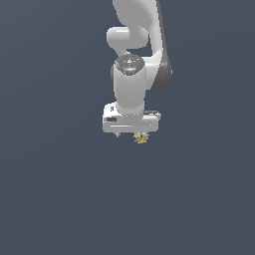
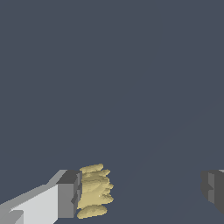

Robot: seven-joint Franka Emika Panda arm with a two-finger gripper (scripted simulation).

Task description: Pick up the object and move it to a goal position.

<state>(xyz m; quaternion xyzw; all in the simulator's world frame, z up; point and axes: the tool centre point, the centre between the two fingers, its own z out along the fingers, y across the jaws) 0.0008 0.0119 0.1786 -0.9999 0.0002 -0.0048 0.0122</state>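
Gripper [image 2: 140,192] fingers wide apart, yellow-gold object [image 2: 93,191] touching one finger [image 2: 68,194], nothing clamped

object [image 1: 141,138] partly hidden under pincer [image 1: 130,133] | fingers [image 2: 70,194] cut off by edge

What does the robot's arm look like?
The arm is smooth, rounded and white, with a dark grey patch at one joint and a grey round cap with a tiny red mark. The gripper is a boxy white block; its fingers have dark grey square tips.
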